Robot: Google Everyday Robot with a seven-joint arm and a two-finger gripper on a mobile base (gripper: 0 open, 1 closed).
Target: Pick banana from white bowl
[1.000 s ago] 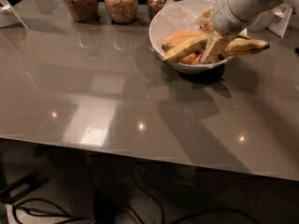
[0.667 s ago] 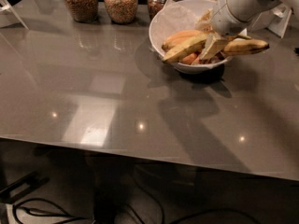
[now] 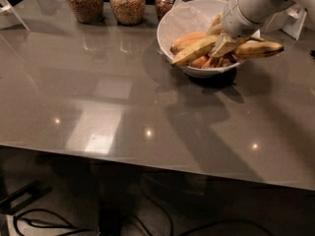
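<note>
The white bowl (image 3: pixel 177 21) stands at the back right of the grey table and holds fruit on a paper liner. The banana (image 3: pixel 193 51), long and yellow with brownish shading, lies slanted across the bowl's front. A shorter dark-tipped banana (image 3: pixel 258 48) juts out over the bowl's right rim. Orange-coloured fruits (image 3: pixel 189 38) lie behind and under them. My gripper (image 3: pixel 222 47) is down inside the bowl, right at the banana's upper end and between the two bananas. My white arm (image 3: pixel 251 4) comes in from the upper right and hides the bowl's back right part.
Several glass jars of brown grains (image 3: pixel 127 3) stand in a row along the table's back edge, left of the bowl. A white object (image 3: pixel 10 11) sits at the far left corner. Another white object (image 3: pixel 298 21) stands right of the bowl. Cables lie on the floor below the table's front edge.
</note>
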